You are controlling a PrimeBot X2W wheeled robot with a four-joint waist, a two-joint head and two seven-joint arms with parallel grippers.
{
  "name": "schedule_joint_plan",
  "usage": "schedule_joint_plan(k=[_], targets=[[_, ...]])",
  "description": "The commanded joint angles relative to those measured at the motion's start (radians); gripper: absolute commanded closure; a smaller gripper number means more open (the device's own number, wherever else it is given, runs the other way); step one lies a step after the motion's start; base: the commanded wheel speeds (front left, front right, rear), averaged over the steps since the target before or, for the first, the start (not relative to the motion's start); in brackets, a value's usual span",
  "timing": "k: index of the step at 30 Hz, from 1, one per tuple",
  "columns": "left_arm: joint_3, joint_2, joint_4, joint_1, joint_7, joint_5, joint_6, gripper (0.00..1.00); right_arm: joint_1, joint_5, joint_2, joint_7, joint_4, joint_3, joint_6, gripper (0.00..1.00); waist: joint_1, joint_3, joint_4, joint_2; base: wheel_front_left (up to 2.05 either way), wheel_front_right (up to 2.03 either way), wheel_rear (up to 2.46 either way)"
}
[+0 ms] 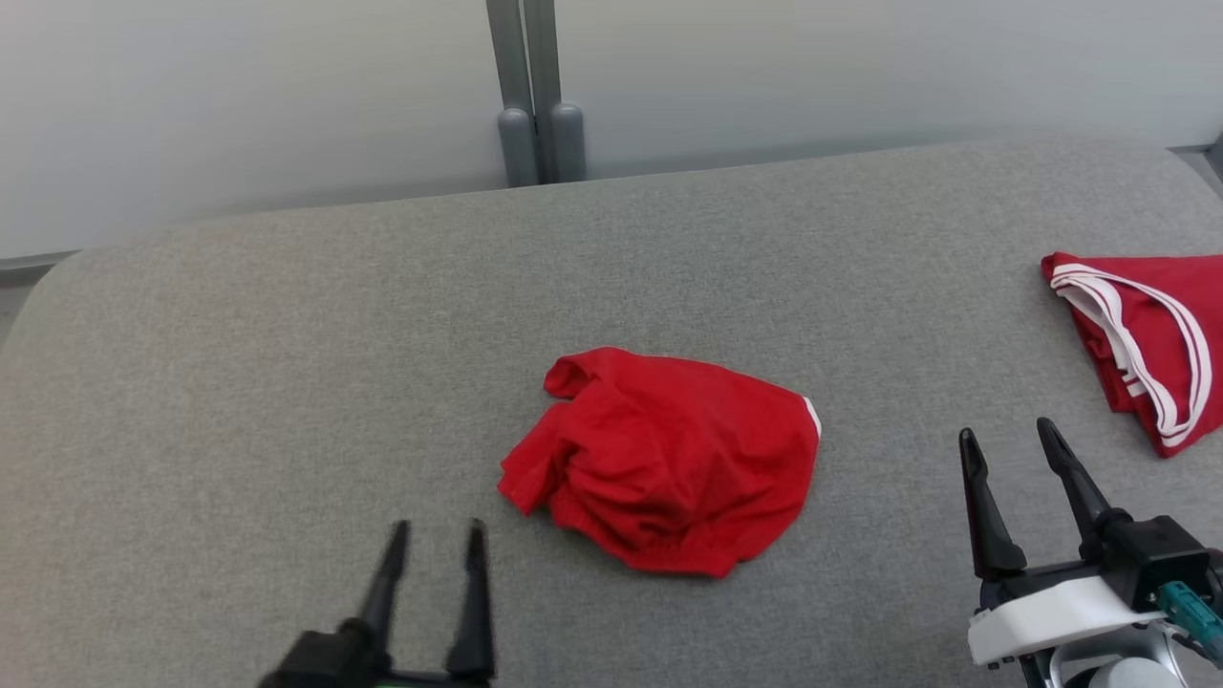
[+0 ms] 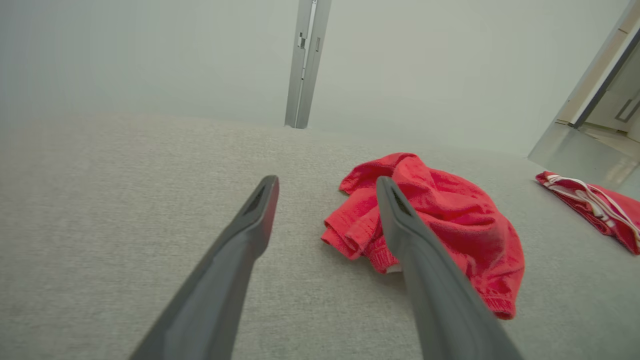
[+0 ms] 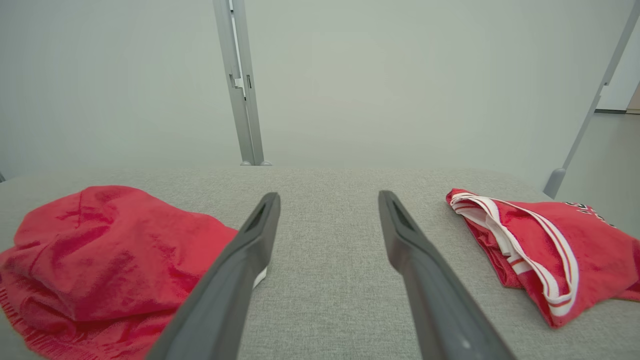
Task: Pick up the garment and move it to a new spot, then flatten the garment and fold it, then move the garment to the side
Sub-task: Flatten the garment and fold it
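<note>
**Open and empty on both sides**

Left pincer (image 1: 438, 531): fingers spread as wide as they go, nothing between them, nothing gripped. It sits at the lower left of the head view, slightly blurred, with its tips pointing up the picture over bare grey cloth. In my left wrist view the right-hand finger (image 2: 430, 280) overlaps the near side of the red garment (image 2: 450, 210). I cannot tell whether it touches the fabric.

Right pincer (image 1: 1008, 432): also spread wide and holding nothing. It is at the lower right of the head view, above bare surface, between the two red pieces and touching neither.

Red garment (image 1: 669, 459): crumpled in a loose heap near the middle of the tabletop (image 1: 287, 363). It lies just ahead and to the right of my left pincer, and to the left of my right pincer. A sliver of white trim shows at its right edge.

Second garment (image 1: 1147, 354): red with white stripes along its border. It lies flatter at the far right of the tabletop, well apart from the heap, and is partly cut off by the edge of the head view.

Tabletop: grey woven covering, rounded corners. Beyond its far edge a grey post (image 1: 535, 96) stands upright against a pale wall (image 1: 239, 96).
</note>
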Motion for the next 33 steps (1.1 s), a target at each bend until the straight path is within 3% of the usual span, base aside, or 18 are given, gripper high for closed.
schedule_joint_plan(k=[1,8,19,23,24,26,30,33], targets=[[-0.067,0.000,0.049,-0.022,0.016,-0.052,-0.003,0.00,-0.016,0.004,-0.006,0.000,-0.006,-0.005,0.000,0.00,0.0000,0.028,-0.029,0.0000,0.00,0.00,0.00],[-0.371,0.002,0.217,-0.143,0.210,-0.220,0.007,0.00,-0.049,0.015,-0.008,0.000,-0.011,-0.006,0.000,0.00,0.0000,0.103,-0.095,0.0000,0.00,0.00,0.00],[-0.527,0.003,0.380,-0.345,0.166,-0.394,0.101,0.00,-0.088,0.032,-0.003,0.000,-0.006,-0.024,0.000,0.00,0.0000,0.183,-0.171,0.0000,0.00,0.00,0.00],[-0.571,0.003,0.415,-0.403,0.123,-0.442,0.110,0.00,-0.096,0.033,0.002,0.000,-0.001,-0.022,0.000,0.00,0.0000,0.188,-0.181,0.0000,0.00,0.00,0.00],[-0.581,0.003,0.418,-0.413,0.114,-0.452,0.111,0.06,-0.096,0.034,0.003,0.000,0.000,-0.022,0.000,0.00,0.0000,0.187,-0.183,0.0000,0.00,0.00,0.00],[-0.606,0.003,0.423,-0.434,0.097,-0.478,0.107,1.00,-0.097,0.036,0.007,0.000,0.003,-0.021,0.000,0.00,0.0000,0.185,-0.184,0.0000,0.00,0.00,0.00],[-0.643,0.002,0.392,-0.472,0.084,-0.541,0.081,1.00,-0.098,0.043,0.014,0.000,0.010,-0.020,0.000,0.00,0.0000,0.172,-0.183,0.0000,0.00,0.00,0.00],[-0.644,0.003,0.353,-0.500,0.068,-0.559,0.097,1.00,-0.092,0.041,0.018,0.000,0.013,-0.025,0.000,0.00,0.0000,0.157,-0.179,0.0000,0.00,0.00,0.00]])
